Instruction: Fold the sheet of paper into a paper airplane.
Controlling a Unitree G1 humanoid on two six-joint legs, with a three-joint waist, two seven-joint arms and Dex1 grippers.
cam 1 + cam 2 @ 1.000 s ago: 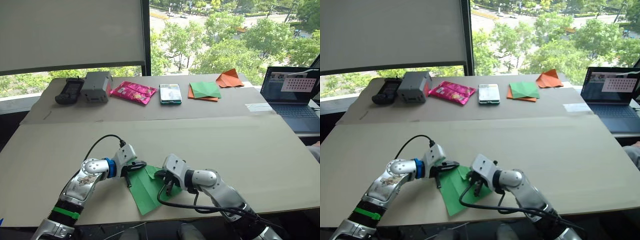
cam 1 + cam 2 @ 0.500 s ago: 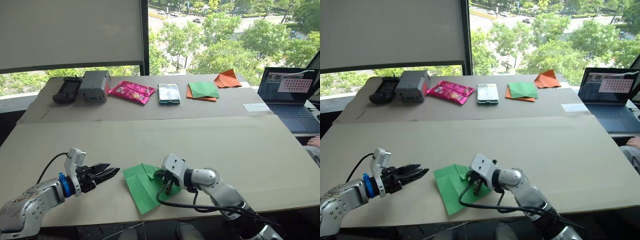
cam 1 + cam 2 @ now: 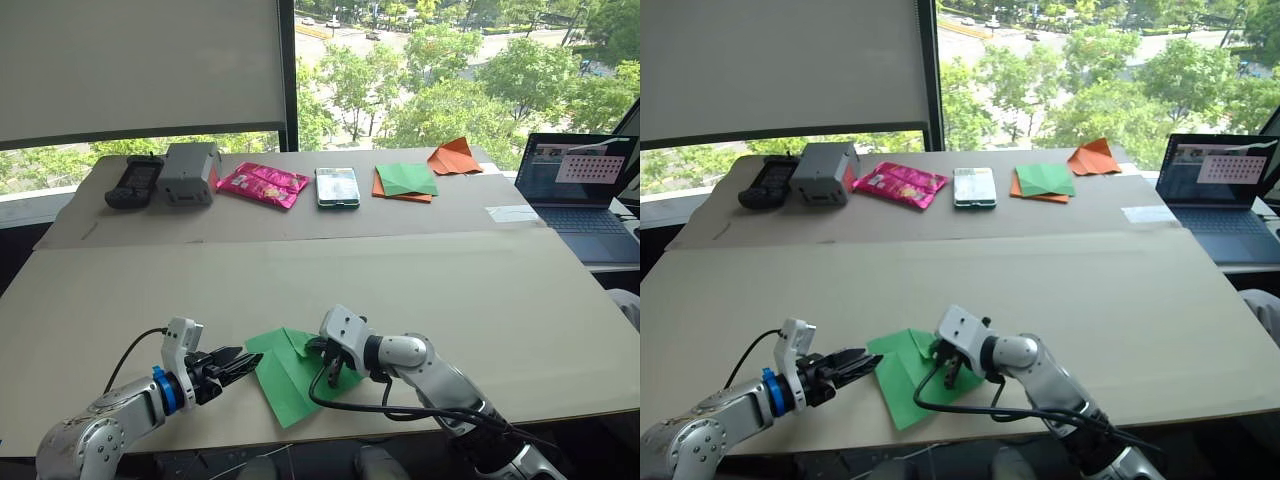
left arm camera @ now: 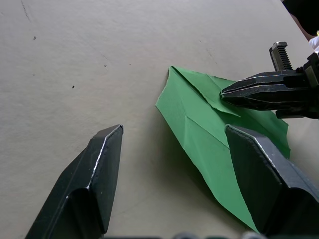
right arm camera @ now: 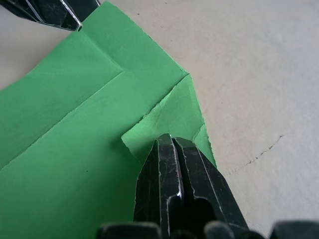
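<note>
Green sheet (image 3: 290, 372) lies flat on the counter (image 3: 450, 290), near edge, partly folded, one small corner flap turned over. Right gripper (image 5: 172, 149), jaws pressed together, tips down on that flap, probably pinning the fold rather than pinching it; hard to tell whether paper sits between the tips. Left gripper (image 4: 169, 149), jaws spread, sits just beside the sheet's left edge, aimed to take or crease it. No containers in play; far items sit loose on the counter.
</note>
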